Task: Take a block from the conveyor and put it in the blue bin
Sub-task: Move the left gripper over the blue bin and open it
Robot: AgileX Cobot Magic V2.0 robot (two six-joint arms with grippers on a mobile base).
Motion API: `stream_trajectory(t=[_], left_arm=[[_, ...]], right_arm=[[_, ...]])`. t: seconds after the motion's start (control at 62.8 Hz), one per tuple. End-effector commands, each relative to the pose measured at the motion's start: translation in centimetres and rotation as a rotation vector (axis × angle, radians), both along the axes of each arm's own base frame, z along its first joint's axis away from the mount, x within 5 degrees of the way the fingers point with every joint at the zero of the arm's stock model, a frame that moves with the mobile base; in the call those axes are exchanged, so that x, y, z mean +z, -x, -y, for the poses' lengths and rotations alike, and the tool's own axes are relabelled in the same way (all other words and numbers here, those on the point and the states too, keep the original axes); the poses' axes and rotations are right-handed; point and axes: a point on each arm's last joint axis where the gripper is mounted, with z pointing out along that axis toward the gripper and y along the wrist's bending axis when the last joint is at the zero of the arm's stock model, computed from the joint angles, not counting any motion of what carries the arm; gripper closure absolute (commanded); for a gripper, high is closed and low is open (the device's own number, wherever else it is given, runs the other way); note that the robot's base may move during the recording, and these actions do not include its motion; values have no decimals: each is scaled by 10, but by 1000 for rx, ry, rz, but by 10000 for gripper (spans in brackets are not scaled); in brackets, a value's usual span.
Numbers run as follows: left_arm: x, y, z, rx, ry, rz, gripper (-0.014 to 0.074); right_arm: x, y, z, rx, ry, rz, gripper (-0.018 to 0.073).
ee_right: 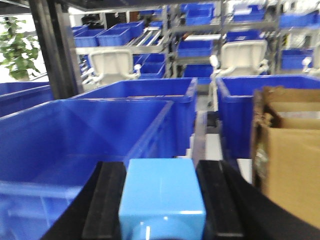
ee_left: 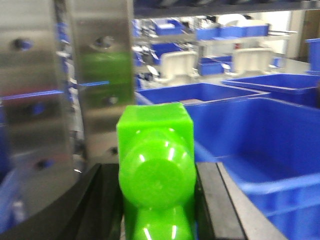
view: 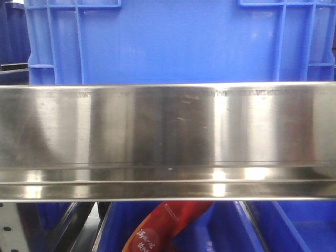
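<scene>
Carrying now: left gripper point(ee_left: 158, 202) clamps a green block point(ee_left: 155, 145); right gripper point(ee_right: 162, 205) clamps a light-blue block point(ee_right: 162, 187); next, centre over the blue bin point(ee_left: 240, 125) and release.

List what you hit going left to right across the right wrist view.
Potted plant → dark post → light blue block, gripped between the black fingers → cardboard box.
</scene>
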Motion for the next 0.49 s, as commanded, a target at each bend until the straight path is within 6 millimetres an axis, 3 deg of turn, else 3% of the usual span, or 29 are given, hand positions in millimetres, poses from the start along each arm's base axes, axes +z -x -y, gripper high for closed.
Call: stream_trajectory(t=[0.0,0.239,0.478], left_arm=[[15,-15,7,-50,18,-35,708],[43,-56,32,-182,7,-70,708],[40,-97,84,-357,-22,-123,708]], right_arm=[[12,-18,-2,13,-14,-20,721],[43,-58,-4,27,-15,-62,721],[60,-89,-15,116,-55,-127,721]])
